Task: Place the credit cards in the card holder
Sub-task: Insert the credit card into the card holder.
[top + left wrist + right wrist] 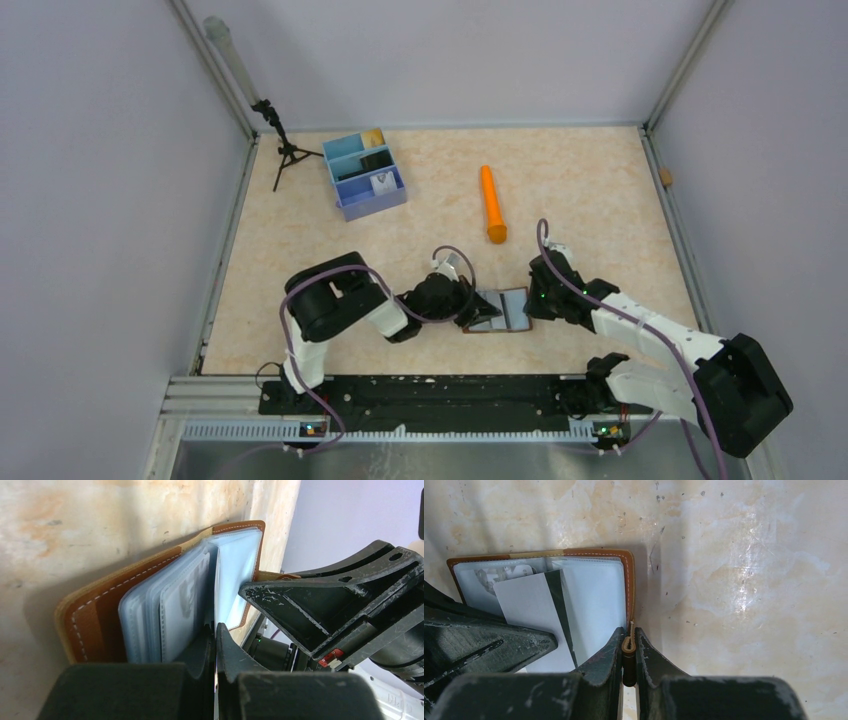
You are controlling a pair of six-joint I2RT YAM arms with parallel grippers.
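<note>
In the top view the card holder [503, 310] is seen lying open on the table [600, 180], low in the frame just right of centre. The left gripper [468, 308] is set at its left edge and the right gripper [533, 303] at its right edge. Other credit cards [381, 183] are seen in the blue tray [372, 208] at upper left, well apart, and what either pincer grips is too small to be read here. In the left wrist view the left fingers [200, 650] are shown pressed together at bottom centre. A white card [235, 575] is judged to be pinched between them (it is viewed nearly edge-on, so this is not certain), its far end reaching among the holder's clear sleeves [170, 605] at centre frame. In the right wrist view the right fingers [609, 655] are shown clamped on the holder's brown tab [628, 652] at lower centre, and the card, marked with a dark stripe, is seen lying slantwise across the sleeves at left. Whether its leading edge is inside a pocket or merely on top cannot be told, and its lower end is cut off by the left gripper. If it is pushed while skewed, it could be jammed at a sleeve mouth or bent. The holder could also be dragged out of the tab grip, or the two close-set grippers knocked together.
</note>
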